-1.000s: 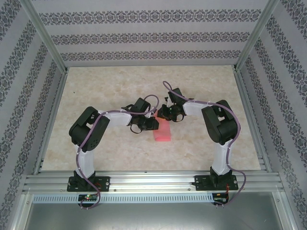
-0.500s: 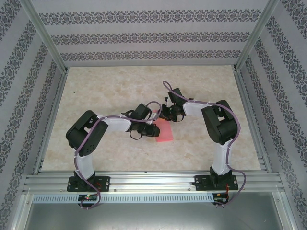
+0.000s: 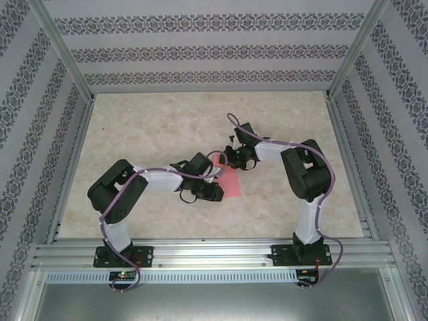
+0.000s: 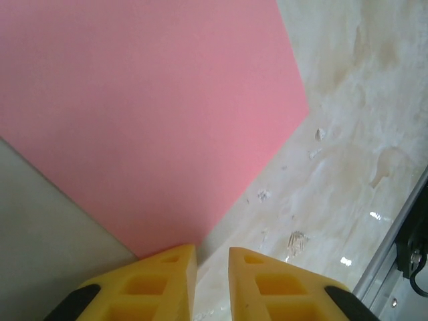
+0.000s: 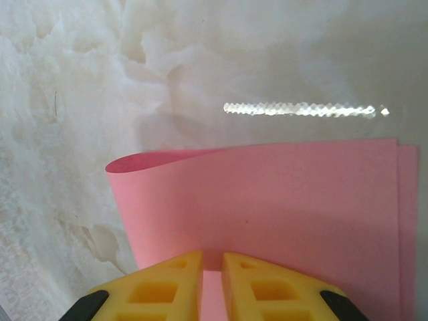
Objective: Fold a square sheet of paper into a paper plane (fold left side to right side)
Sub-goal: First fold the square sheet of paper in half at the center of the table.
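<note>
The paper (image 3: 231, 183) lay flat near the middle of the tabletop (image 3: 154, 127), a little nearer the near edge than the far wall, and it sat between the two arms' tips. From above it looked like a narrow pink strip tilted slightly. The left end effector (image 3: 214, 192) sat at the paper's near-left side and the right end effector (image 3: 231, 164) at its far end. In the left wrist view the paper (image 4: 147, 114) spread up and to the left, and one of its corners ran down to the tip of one yellow finger. The left end effector (image 4: 210, 257) was barely ajar, with bare tabletop (image 4: 348, 134) showing through the slim gap and nothing pinched between the fingers. In the right wrist view the paper (image 5: 281, 200) was doubled over on itself. One side bulged in a loose, uncreased curl, and on the other side the lower layer's edge peeked out past the upper. The right end effector (image 5: 212, 261) stood over that upper layer, its fingers likewise a sliver apart with pink visible between them. It gripped nothing, and whether its tips pressed on the paper could not be told. A streak of glare lay on the tabletop (image 5: 100, 80) beyond the paper.
</note>
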`<state>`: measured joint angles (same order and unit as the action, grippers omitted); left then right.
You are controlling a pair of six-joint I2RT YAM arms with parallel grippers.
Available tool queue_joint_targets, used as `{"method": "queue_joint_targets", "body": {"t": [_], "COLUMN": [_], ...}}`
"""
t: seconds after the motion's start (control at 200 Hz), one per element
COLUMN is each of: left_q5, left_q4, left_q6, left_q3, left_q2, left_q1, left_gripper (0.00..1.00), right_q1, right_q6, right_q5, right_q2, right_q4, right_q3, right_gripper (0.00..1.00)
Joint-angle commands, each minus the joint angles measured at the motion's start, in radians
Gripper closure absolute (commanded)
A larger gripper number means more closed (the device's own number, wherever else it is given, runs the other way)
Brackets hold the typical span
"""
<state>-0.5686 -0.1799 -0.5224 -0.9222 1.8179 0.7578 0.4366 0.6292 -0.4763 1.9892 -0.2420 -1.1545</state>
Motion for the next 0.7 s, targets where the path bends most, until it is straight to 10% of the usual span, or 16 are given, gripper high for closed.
{"method": "queue_joint_targets", "body": {"t": [0.0,0.694], "left_q5": [-0.028,-0.023], "left_q4": [-0.072,0.065], "left_q6": [0.021,-0.083], "left_q3": [0.02,-0.138], "left_q2": [-0.045,0.111], "left_q1": [0.016,-0.069], "left_gripper": [0.76,0.76], "right_q1": [0.0,0.002], "right_q6": [-0.019,-0.03], "right_q5": [0.067,0.051], "right_q2": [0.062,0.037], "right_q4": [-0.03,-0.033], "right_q3": [0.005,0.01], "right_gripper": [0.82,0.81]}}
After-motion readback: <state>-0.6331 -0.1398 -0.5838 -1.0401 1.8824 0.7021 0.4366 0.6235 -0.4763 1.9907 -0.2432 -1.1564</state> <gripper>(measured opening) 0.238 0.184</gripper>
